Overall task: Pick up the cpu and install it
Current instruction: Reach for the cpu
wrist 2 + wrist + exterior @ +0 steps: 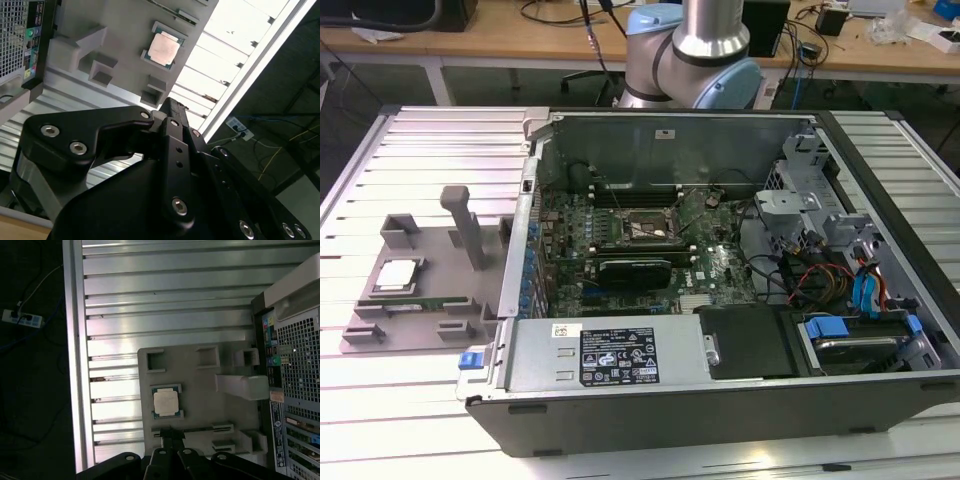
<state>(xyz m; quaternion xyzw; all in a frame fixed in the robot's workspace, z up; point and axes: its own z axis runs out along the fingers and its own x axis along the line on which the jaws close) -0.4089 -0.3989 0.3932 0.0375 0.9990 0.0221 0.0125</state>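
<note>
The cpu [398, 275] is a small square chip with a silvery top, lying flat in a recess of the grey holder block [435, 250] at the exterior view's left, beside the open computer case [720, 290]. It also lies in both wrist views, cpu [166, 402] and cpu [163, 49], seen from well above. My gripper [169, 433] hangs high over the holder block's edge, close to the cpu but apart from it, its black fingers [169, 107] pressed together on nothing. The black socket frame [642, 228] sits on the motherboard inside the case.
A tall grey post [468, 225] rises from the holder block near the cpu. The ribbed metal table [165, 295] ends at an edge [75, 365] with a dark floor and cables beyond. A black graphics card [635, 270] and drive cages [850, 300] stand inside the case.
</note>
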